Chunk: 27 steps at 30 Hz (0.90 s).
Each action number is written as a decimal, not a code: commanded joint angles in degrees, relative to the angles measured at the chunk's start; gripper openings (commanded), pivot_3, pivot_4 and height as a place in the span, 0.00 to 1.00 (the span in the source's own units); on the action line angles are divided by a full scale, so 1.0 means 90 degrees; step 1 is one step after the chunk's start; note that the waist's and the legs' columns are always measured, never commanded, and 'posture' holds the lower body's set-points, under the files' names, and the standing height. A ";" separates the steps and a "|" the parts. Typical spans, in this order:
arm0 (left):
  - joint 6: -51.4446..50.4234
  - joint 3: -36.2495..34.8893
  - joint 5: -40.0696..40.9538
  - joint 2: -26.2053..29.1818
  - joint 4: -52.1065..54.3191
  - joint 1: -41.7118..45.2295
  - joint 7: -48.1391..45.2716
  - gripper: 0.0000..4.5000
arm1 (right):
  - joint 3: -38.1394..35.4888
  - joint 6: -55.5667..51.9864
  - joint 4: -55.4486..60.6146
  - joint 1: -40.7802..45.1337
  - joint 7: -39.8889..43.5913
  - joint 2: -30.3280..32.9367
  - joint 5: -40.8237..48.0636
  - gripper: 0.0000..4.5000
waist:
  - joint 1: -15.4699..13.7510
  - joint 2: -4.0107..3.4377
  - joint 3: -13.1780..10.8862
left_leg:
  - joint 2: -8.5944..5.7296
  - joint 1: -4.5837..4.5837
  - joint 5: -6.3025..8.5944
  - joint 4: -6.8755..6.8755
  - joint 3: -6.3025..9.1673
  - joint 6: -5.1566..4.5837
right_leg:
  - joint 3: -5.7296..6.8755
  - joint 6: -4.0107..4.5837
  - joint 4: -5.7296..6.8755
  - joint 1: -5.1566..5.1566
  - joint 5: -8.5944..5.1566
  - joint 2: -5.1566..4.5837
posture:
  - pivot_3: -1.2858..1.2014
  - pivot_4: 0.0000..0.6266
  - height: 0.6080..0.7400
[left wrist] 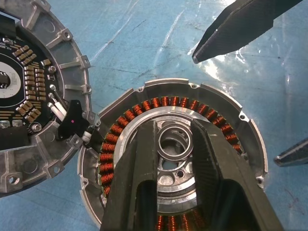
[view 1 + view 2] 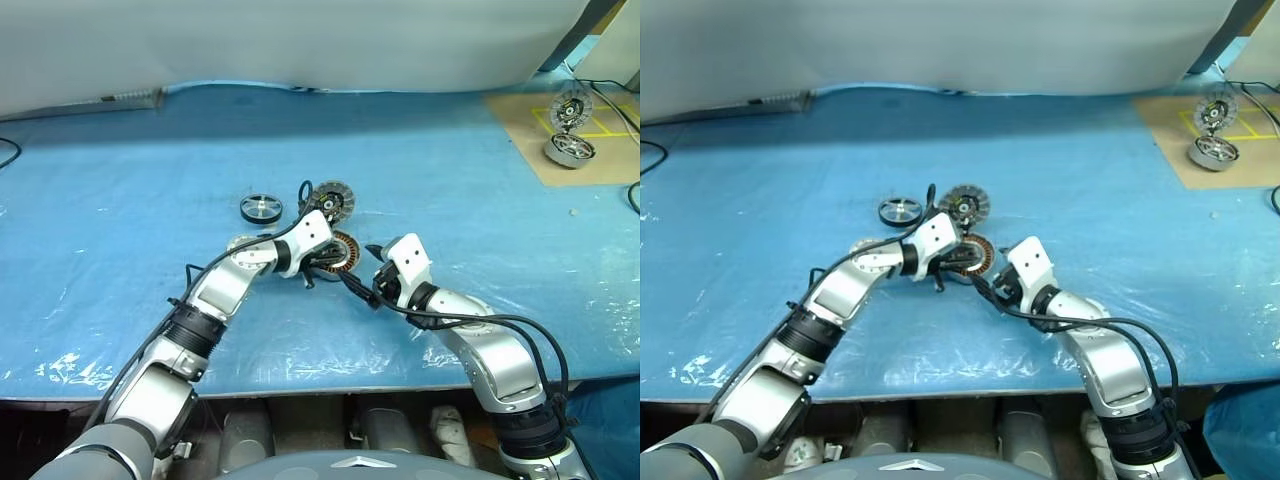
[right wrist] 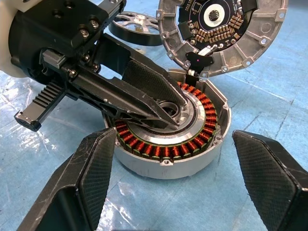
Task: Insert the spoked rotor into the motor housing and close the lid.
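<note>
The spoked rotor (image 2: 261,208) lies flat on the blue plastic sheet (image 2: 120,260), apart from the rest and a little to the left of the open lid (image 3: 224,26), not yet in the motor housing (image 3: 168,163). It looks like a stiff metal wheel with a dark rim and shiny spokes, probably dense for its size and smooth enough to slip; the likeliest hold is across the rim from two opposite sides, or a pinch on the raised hub, keeping it level so that it drops squarely over the centre. If magnets sit in the rim it may snap toward the coils, so a firm hold seems wise. The housing sits open just beside it, its ring of copper coils (image 1: 120,129) bare and easily scratched. The lid stands swung back at the housing's far edge, its inner face showing a circuit board. The left gripper (image 1: 174,139) reaches into the housing, its fingers narrowly parted either side of the central bearing ring (image 1: 173,142), holding nothing that can be lifted out. The right gripper (image 3: 187,168) waits spread wide, empty, one finger to each side of the housing and touching neither wall. A similar unit (image 2: 570,148) rests well apart on tan cardboard (image 2: 520,140).
</note>
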<state>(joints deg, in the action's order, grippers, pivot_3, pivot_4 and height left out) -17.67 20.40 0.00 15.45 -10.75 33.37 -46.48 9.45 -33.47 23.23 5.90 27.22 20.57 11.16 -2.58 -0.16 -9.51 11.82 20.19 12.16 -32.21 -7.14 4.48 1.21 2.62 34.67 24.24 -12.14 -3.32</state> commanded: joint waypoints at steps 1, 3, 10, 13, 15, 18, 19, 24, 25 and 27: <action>0.0015 -0.0089 0.0055 -0.0046 0.0111 0.0070 0.0017 0.37 | -0.0040 0.0097 0.0164 0.0042 0.0001 0.0016 0.0010 0.91 | -0.0002 0.0000 0.0000 | 0.0000 -0.0001 0.0000 0.0000 0.0000 0.0000 | 0.0000 0.0000 0.0000 -0.0001 0.0000 0.0000 | 0.52 0.24 1.00; -0.0097 -0.0219 0.0191 -0.0092 0.0272 0.0097 0.0032 0.52 | -0.0051 0.0099 0.0165 0.0044 0.0001 0.0017 0.0014 0.91 | -0.0003 0.0000 0.0000 | 0.0000 -0.0001 0.0000 -0.0001 0.0000 0.0000 | 0.0000 0.0000 0.0000 -0.0002 0.0000 -0.0001 | 0.52 0.24 1.00; -0.0754 -0.0906 0.1004 0.0006 0.1296 -0.0033 -0.0066 0.63 | -0.0072 0.0079 0.0239 0.0091 0.0045 0.0096 0.0017 0.91 | 0.0000 0.0000 0.0000 | 0.0000 0.0001 0.0000 0.0000 0.0001 0.0000 | 0.0000 0.0001 -0.0001 -0.0002 0.0000 -0.0001 | 0.52 0.24 1.00; -0.1034 -0.1048 0.1156 0.0255 0.1662 -0.0384 -0.0055 0.47 | -0.0081 -0.0090 0.0250 0.0192 0.0033 0.0064 0.0104 0.91 | 0.0029 -0.0001 0.0001 | 0.0002 -0.0004 0.0000 0.0000 0.0000 0.0000 | 0.0000 0.0002 0.0000 -0.0002 -0.0001 0.0002 | 0.52 0.24 1.00; -0.1023 -0.1061 0.1147 0.0433 0.1866 -0.0701 -0.0027 0.31 | -0.0040 -0.0213 0.0241 0.0267 0.0024 0.0064 0.0101 0.91 | 0.0032 -0.0002 0.0001 | 0.0002 -0.0008 0.0000 0.0001 -0.0001 0.0000 | -0.0001 0.0002 0.0001 -0.0002 -0.0001 0.0002 | 0.52 0.24 1.00; -0.0656 -0.1212 0.1148 0.0634 0.2193 -0.1398 0.0108 0.08 | 0.0081 -0.0578 0.0176 0.0476 -0.0025 0.0072 0.0039 0.77 | 0.0025 -0.0001 0.0001 | 0.0001 -0.0006 0.0000 0.0001 -0.0001 0.0000 | -0.0001 0.0002 -0.0001 -0.0002 -0.0001 0.0001 | 0.52 0.24 1.00; -0.0491 -0.1301 0.1174 0.0668 0.2317 -0.1677 0.0175 0.01 | 0.0171 -0.0730 0.0114 0.0588 -0.0063 0.0107 -0.0062 0.71 | 0.0025 -0.0002 0.0000 | 0.0002 -0.0005 0.0000 0.0001 -0.0001 0.0000 | 0.0000 0.0002 -0.0001 -0.0002 -0.0001 0.0002 | 0.52 0.24 1.00; 0.0261 -0.1509 0.1102 0.0688 0.2664 -0.2535 0.0500 0.00 | 0.0508 -0.1513 0.0095 0.1241 -0.0165 0.0179 -0.0288 0.33 | -0.0006 -0.0002 0.0000 | 0.0004 -0.0005 0.0000 0.0000 -0.0001 0.0000 | 0.0003 0.0002 0.0001 -0.0002 -0.0001 0.0001 | 0.52 0.24 1.00; 0.0472 -0.1532 0.1059 0.0665 0.2667 -0.2642 0.0579 0.00 | 0.0495 -0.1747 0.0103 0.1411 -0.0212 0.0123 -0.0253 0.25 | -0.0005 -0.0002 0.0000 | 0.0004 -0.0006 0.0000 -0.0001 -0.0001 0.0000 | 0.0002 0.0002 0.0002 -0.0002 -0.0001 0.0000 | 0.52 0.24 1.00; 0.0655 -0.1566 0.1103 0.0634 0.2670 -0.2821 0.0659 0.00 | 0.0485 -0.2203 0.0145 0.1740 -0.0309 0.0040 -0.0219 0.09 | 0.0006 -0.0002 0.0000 | 0.0003 -0.0007 0.0001 -0.0003 -0.0001 -0.0001 | 0.0001 0.0001 0.0002 -0.0003 -0.0001 0.0000 | 0.52 0.24 1.00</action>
<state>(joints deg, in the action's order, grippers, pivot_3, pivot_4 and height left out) -14.35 7.29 9.81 21.32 11.02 8.47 -41.34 14.19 -50.67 22.64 19.67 25.18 21.32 8.99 -2.52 -0.17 -9.50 11.85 20.12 12.16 -32.24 -7.15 4.47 1.21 2.63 34.70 24.21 -12.16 -3.32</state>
